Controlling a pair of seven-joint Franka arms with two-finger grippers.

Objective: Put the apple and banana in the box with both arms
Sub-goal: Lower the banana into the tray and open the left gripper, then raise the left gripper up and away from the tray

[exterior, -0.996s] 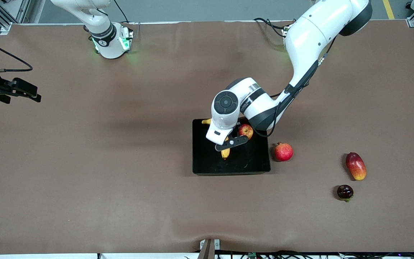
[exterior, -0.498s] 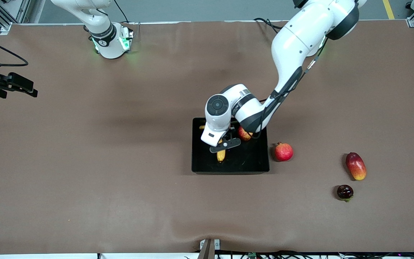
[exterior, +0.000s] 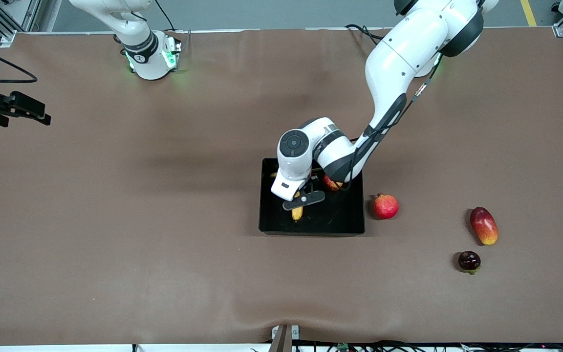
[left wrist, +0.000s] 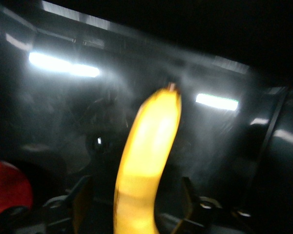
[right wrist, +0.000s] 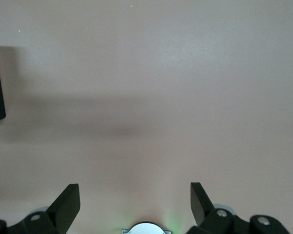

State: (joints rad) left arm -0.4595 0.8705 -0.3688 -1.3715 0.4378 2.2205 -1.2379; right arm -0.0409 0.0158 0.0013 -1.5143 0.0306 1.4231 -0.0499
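The black box sits mid-table. In it lies the yellow banana, with the red apple beside it, partly hidden by the left arm. My left gripper is down in the box, open. In the left wrist view its fingers stand on either side of the banana with a gap on both sides, and the apple shows at the edge. My right gripper waits open over the right arm's end of the table, with only bare table between its fingers.
A red pomegranate lies on the table just outside the box, toward the left arm's end. Farther that way lie a red-yellow mango and a small dark fruit, nearer the front camera.
My left gripper sank with the banana toward the right arm's end of the box and opened its fingers off it. The right gripper drifted slightly.
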